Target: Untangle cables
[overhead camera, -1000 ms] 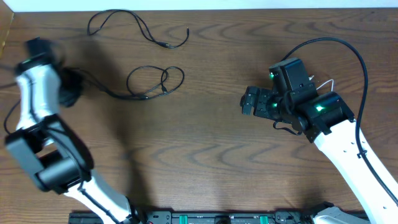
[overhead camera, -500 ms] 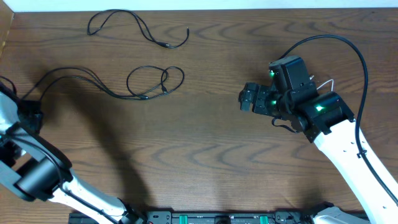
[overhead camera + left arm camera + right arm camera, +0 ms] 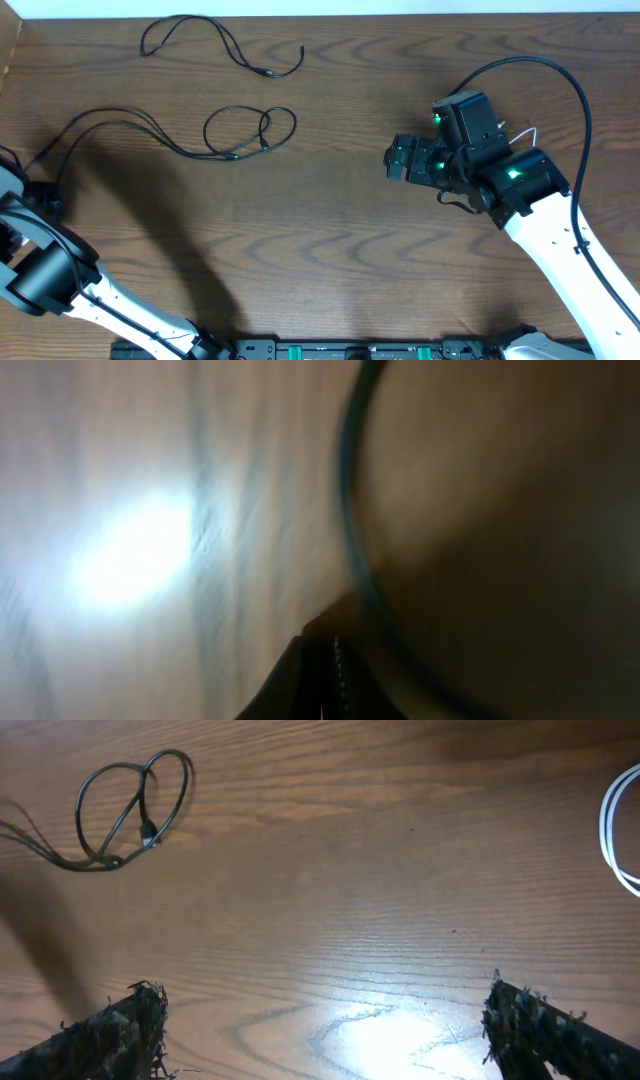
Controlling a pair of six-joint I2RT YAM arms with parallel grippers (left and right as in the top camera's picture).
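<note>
A long black cable (image 3: 232, 155) lies at the left, with a loop near the table's middle and two strands drawn out to the left edge. At that end my left gripper (image 3: 38, 185) is shut on it. The left wrist view is blurred: shut jaws (image 3: 325, 660) with a dark strand of the cable (image 3: 350, 510) curving past them. Another black cable (image 3: 262, 71) lies apart at the back. My right gripper (image 3: 400, 160) hangs open over bare wood, nothing between its fingers (image 3: 330, 1020). The loop (image 3: 110, 863) shows far to its left. A white cable (image 3: 607, 830) peeks in at the right.
A short bit of the white cable (image 3: 530, 133) shows behind the right arm (image 3: 520, 185). That arm's thick black lead (image 3: 560, 75) arches above it. The table's left edge (image 3: 12, 60) is beside the left arm.
My left arm has swung down and left to the table's edge, dragging the long black cable's end with it, so its strands now stretch leftward. The right arm has not moved.
</note>
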